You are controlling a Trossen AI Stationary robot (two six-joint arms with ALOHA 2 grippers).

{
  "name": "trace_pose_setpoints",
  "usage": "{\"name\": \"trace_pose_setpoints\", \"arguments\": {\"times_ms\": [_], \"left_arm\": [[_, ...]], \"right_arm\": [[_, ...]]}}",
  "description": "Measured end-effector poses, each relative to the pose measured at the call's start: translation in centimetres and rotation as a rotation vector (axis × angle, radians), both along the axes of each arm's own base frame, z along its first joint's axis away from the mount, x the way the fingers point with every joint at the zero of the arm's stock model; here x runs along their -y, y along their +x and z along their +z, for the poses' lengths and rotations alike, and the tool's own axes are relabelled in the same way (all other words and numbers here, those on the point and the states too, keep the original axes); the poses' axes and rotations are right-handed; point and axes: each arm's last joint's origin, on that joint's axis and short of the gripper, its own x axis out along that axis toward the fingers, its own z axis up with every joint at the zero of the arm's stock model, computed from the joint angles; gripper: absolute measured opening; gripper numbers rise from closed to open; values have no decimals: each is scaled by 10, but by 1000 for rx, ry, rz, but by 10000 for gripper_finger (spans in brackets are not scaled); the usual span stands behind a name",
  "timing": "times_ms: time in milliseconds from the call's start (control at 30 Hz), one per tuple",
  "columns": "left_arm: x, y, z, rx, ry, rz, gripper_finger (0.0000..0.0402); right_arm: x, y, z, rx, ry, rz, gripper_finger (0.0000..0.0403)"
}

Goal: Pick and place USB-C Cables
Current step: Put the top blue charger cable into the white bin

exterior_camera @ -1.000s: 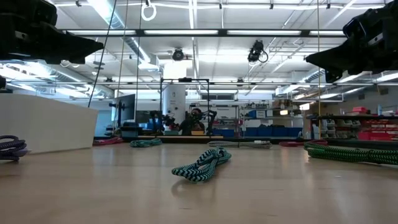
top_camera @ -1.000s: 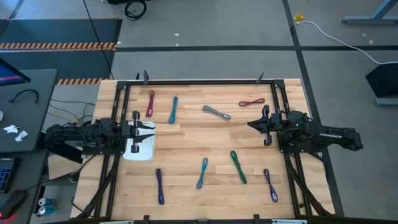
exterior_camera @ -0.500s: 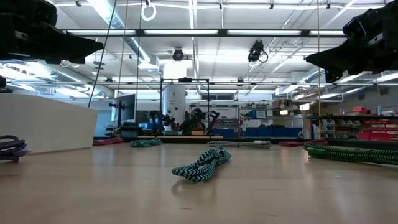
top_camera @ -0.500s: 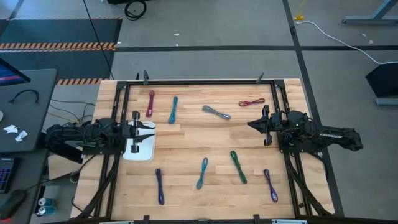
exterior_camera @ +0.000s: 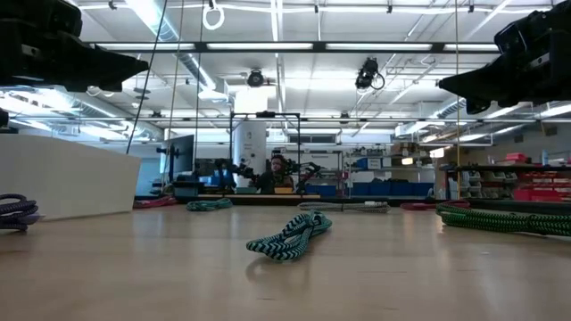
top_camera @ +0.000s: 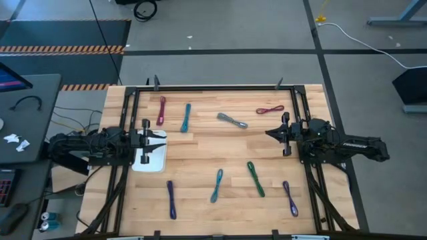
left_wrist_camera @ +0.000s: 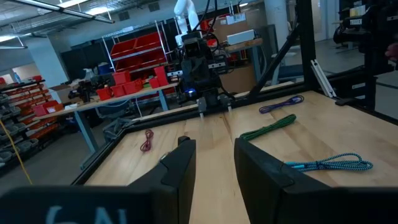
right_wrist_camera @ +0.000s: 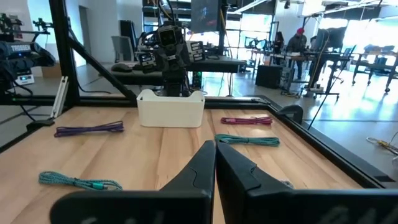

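Note:
Several USB-C cables lie flat and apart on the wooden table: maroon [top_camera: 161, 111], teal [top_camera: 185, 117], grey [top_camera: 232, 121] and red [top_camera: 269, 110] toward the far side, and purple [top_camera: 171, 199], teal [top_camera: 217, 185], green [top_camera: 255, 179] and purple [top_camera: 290, 198] toward the near side. At the table's left, my left gripper [left_wrist_camera: 214, 149] hovers level above the white tray [top_camera: 150, 162], open with a narrow gap and nothing between its fingers. At the table's right, my right gripper [right_wrist_camera: 215, 149] is held level, shut and empty.
A black metal frame [top_camera: 213, 87] runs around the table's edges. The white tray [exterior_camera: 67, 174] rises at the left of the low view, with a teal cable [exterior_camera: 290, 236] in front of the camera. A desk with gear [top_camera: 20, 113] stands left of the table.

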Motion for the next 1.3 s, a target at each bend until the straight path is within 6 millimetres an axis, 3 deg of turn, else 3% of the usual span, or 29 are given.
{"name": "trace_pose_setpoints", "arguments": {"times_ms": [167, 333, 400, 633, 800, 1000, 1133, 1300], "left_arm": [[1, -1, 9, 93, -30, -53, 117], [4, -9, 32, 327, -387, -254, 117], [4, -14, 43, 437, -442, -303, 117], [8, -24, 60, 663, -179, -327, 117], [5, 0, 84, 527, -225, -118, 117], [-1, 62, 142, 124, -256, 268, 117], [-23, 103, 164, -189, -344, 662, 117], [-67, 142, 171, -541, -444, 912, 118]], "right_arm": [[0, 0, 0, 2, 2, 0, 18], [0, 0, 2, 32, 97, 5, 18], [0, 0, 5, 63, 122, 9, 18], [0, -1, 13, 156, 226, 28, 18], [-1, -2, 17, 192, 225, 45, 18], [-1, -2, 17, 188, 202, 42, 18], [0, -2, 17, 192, 204, 7, 18], [0, -2, 17, 193, 205, -4, 18]]}}
